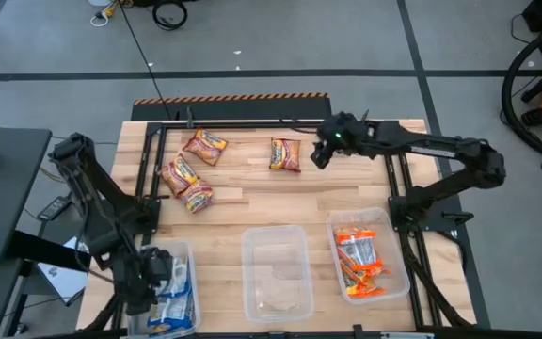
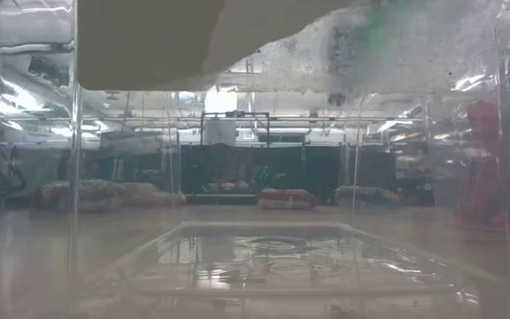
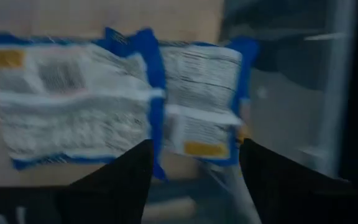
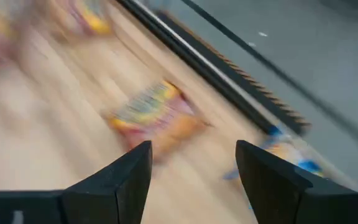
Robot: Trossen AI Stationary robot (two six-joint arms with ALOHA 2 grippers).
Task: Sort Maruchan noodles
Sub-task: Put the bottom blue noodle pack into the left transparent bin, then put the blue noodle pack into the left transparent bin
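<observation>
Left end effector (image 1: 149, 282) sits low over the clear plastic bin at the near-left corner of the bench (image 1: 163, 252) — fingers spread wide, nothing between them. In its wrist view two blue-and-white crinkly ramen packets (image 3: 73, 106) lie flat just beyond the dark fingertips (image 3: 143, 155), side by side with edges overlapping, inside that bin.

Right end effector (image 1: 323, 151) is out over the far side of the light wooden bench (image 1: 252, 202), fingers also wide and empty. It hovers just beside a single dark red/brown ramen packet with yellow print (image 1: 285, 154) — near, not touching. The same packet shows ahead of the open fingers (image 4: 135, 171) in the right wrist view (image 4: 154, 118), motion-blurred.

Other stock:
- three more dark red/brown packets (image 1: 188, 174) clustered at the far-left of the bench, two of them touching, one slightly apart
- orange ramen packets (image 1: 360, 264) stacked in the clear bin at near-right (image 1: 393, 282)
- clear middle bin (image 1: 276, 273) between the other two, no packets visible in it

Low view looks through the clear bin wall; packets on the bench show as blurred shapes beyond it.
</observation>
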